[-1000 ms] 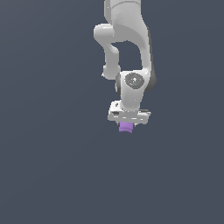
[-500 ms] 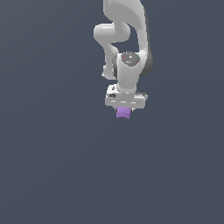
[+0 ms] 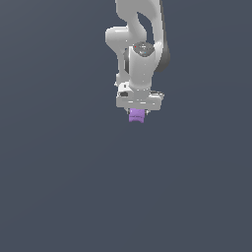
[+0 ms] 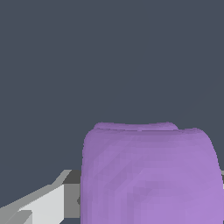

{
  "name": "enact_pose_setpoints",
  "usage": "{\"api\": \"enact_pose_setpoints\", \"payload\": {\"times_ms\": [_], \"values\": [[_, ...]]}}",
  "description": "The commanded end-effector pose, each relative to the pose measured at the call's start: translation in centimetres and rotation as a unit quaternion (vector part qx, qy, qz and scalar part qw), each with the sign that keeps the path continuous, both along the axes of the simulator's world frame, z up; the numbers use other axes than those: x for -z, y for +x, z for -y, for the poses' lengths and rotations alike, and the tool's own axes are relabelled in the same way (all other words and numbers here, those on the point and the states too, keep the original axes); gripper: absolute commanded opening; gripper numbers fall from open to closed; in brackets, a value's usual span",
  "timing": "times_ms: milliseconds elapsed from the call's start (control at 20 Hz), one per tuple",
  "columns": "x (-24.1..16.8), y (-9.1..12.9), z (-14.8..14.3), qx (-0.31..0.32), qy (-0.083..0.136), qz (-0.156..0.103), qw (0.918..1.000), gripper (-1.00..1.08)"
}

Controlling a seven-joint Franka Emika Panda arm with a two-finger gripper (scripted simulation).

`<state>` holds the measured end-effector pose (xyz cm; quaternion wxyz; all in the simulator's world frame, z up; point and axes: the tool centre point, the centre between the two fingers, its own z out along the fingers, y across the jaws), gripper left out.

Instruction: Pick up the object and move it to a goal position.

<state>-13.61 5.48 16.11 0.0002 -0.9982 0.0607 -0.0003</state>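
Note:
The object (image 3: 136, 116) is a small light-purple blocky lump with an uneven lower edge. It hangs just under the white gripper (image 3: 137, 112), which is shut on it and holds it in the air, high in the exterior view. In the wrist view the object (image 4: 148, 175) fills much of the picture, with one grey-white finger (image 4: 43, 203) showing beside it. The fingertips are mostly hidden by the object and the hand.
The white arm (image 3: 140, 49) reaches down from above in the exterior view. All around is a plain dark grey-blue background (image 3: 59, 187) with no other object in view.
The gripper has risen with the object held in it and has turned a little, so the hand now faces the exterior view more squarely.

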Motion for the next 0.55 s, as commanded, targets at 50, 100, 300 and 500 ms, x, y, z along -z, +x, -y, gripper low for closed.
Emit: {"api": "enact_pose_setpoints", "payload": {"times_ms": [50, 100, 300, 500], "values": [[-0.67, -0.78, 0.19, 0.0, 0.0, 0.0, 1.0, -1.0], [-0.8, -0.92, 0.23, 0.0, 0.0, 0.0, 1.0, -1.0], [-1.06, -1.14, 0.29, 0.0, 0.0, 0.0, 1.0, -1.0], [-1.02, -1.0, 0.27, 0.0, 0.0, 0.0, 1.0, -1.0]]}}
